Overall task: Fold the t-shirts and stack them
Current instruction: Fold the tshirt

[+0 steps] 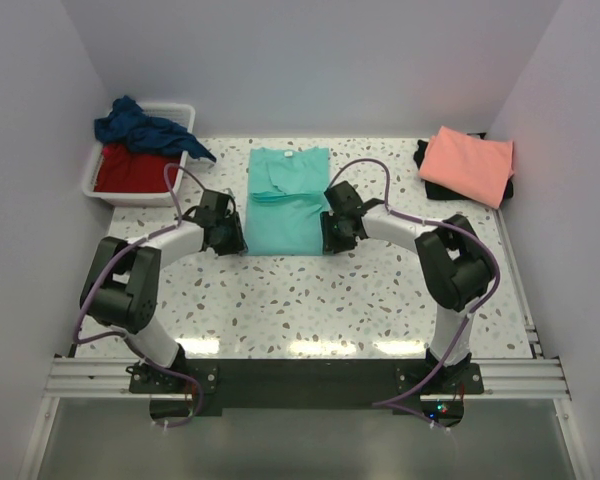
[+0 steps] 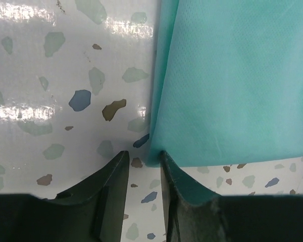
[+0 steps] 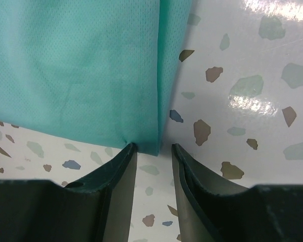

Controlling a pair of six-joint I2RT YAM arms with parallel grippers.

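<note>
The turquoise-teal t-shirt (image 1: pixel 288 195) lies folded into a narrow rectangle in the middle of the table, collar end far. My left gripper (image 1: pixel 227 236) is low at its near left corner. The left wrist view shows the jaws of this gripper (image 2: pixel 143 154) open, and the cloth corner (image 2: pixel 232 80) touches the right fingertip. My right gripper (image 1: pixel 332 232) is at the near right corner. Its jaws (image 3: pixel 154 146) are open too, with the corner of the shirt (image 3: pixel 76 65) lying between the fingertips and table showing in the gap.
A salmon-pink t-shirt (image 1: pixel 468 163) lies folded on a black one (image 1: pixel 425 160) at the far right. A white tub (image 1: pixel 185 108) at the far left holds a red shirt (image 1: pixel 130 168), with a navy blue one (image 1: pixel 145 128) draped over it. Walls close in both sides.
</note>
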